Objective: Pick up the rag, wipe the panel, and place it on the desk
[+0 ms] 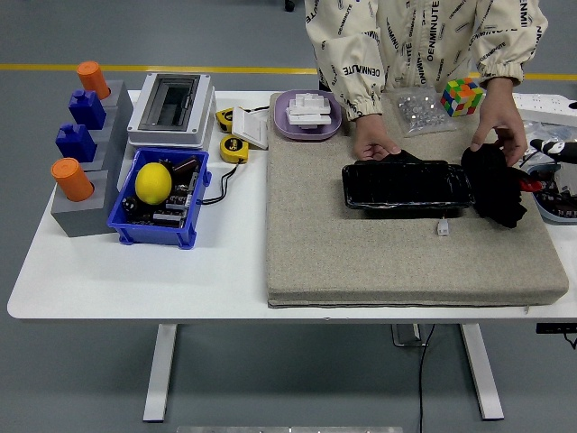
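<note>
Item: black rag (494, 183), bunched on the mat just right of the black panel (407, 185).
Holder: a person's hand (499, 129) pinches its top edge, likely repositioning it.
Panel: steadied at its far edge by the person's other hand (373, 142).
Robot right hand (550, 155): at the frame's right edge; finger state cannot be told
</note>
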{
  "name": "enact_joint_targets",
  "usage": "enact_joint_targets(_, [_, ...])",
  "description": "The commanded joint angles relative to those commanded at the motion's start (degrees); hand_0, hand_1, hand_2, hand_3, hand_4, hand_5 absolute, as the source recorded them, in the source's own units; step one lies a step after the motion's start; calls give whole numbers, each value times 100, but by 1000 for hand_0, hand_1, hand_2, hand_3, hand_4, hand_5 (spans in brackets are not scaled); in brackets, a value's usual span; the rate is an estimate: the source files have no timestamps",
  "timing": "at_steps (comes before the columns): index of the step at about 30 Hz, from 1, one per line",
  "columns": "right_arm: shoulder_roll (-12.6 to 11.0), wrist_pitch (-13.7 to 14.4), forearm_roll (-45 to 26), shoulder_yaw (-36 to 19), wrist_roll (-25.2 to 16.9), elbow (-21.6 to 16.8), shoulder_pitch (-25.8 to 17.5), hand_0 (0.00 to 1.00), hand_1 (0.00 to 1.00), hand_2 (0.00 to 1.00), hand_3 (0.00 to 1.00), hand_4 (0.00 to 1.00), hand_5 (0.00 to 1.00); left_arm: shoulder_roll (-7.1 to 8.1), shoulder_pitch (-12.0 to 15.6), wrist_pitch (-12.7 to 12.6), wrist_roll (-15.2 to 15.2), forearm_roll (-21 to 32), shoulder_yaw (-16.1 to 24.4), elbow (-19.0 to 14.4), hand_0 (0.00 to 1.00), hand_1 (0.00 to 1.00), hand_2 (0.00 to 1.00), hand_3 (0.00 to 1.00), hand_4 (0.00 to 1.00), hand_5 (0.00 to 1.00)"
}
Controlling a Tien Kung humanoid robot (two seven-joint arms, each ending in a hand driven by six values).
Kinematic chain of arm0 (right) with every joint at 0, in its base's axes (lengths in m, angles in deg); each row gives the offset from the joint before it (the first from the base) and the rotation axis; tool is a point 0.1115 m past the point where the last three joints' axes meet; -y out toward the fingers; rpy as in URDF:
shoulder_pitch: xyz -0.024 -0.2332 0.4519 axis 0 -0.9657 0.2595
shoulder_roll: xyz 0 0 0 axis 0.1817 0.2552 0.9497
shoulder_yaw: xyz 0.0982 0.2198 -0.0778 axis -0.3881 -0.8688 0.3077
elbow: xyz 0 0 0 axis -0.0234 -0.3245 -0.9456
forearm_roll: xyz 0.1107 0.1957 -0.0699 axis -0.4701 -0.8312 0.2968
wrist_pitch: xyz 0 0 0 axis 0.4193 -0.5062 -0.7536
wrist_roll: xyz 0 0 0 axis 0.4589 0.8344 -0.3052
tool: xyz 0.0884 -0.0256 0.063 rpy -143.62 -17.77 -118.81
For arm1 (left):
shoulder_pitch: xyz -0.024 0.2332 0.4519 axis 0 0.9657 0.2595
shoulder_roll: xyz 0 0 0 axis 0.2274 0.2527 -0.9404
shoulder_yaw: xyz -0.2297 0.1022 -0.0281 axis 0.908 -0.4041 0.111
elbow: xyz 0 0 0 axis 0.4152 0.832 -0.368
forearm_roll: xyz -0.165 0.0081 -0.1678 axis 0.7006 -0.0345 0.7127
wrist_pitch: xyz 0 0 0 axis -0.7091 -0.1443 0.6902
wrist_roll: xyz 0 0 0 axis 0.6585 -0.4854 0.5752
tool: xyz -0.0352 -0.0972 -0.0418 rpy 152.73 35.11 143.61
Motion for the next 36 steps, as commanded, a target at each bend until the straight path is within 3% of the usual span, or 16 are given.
enact_joint_targets(11, [-298, 409, 2489, -352, -908, 33, -181, 727, 702, 755, 734, 998, 456, -8, -26, -1, 1, -5, 23, -4, 603, 641, 657, 560, 628, 444])
enact_joint_targets(16, [-265, 652, 2499, -419, -1234, 152, -263, 714, 682, 731, 713, 998, 445, -17, -31, 1, 1, -1, 24, -5, 603, 641, 657, 560, 628, 446])
enact_joint_targets(22, [-192, 821, 1307, -756, -2016, 201, -470, 681, 670, 723, 680, 998, 429, -14, -31, -1, 2, -10, 34, -3, 604, 641, 657, 560, 627, 443])
enact_joint_targets(26, [-143, 754, 339, -967, -2598, 186, -602, 665, 665, 720, 647, 998, 391, -25, -22, 0, 0, 1, 30, 4, 604, 642, 657, 560, 627, 445])
enact_joint_targets(30, [-131, 436, -629, -1147, -2886, 153, -692, 653, 657, 712, 614, 998, 390, -26, -30, 2, 0, 2, 26, 1, 604, 642, 657, 560, 627, 445])
enact_joint_targets(34, [-126, -108, -1561, -1338, -2857, 161, -755, 653, 657, 712, 614, 998, 390, -25, -42, 2, 2, -2, 31, -6, 604, 642, 657, 560, 627, 445])
enact_joint_targets(36, [-127, -551, -2045, -1463, -2687, 178, -785, 645, 647, 707, 569, 998, 399, -25, -43, 1, 2, -1, 30, -3, 605, 642, 656, 560, 626, 444])
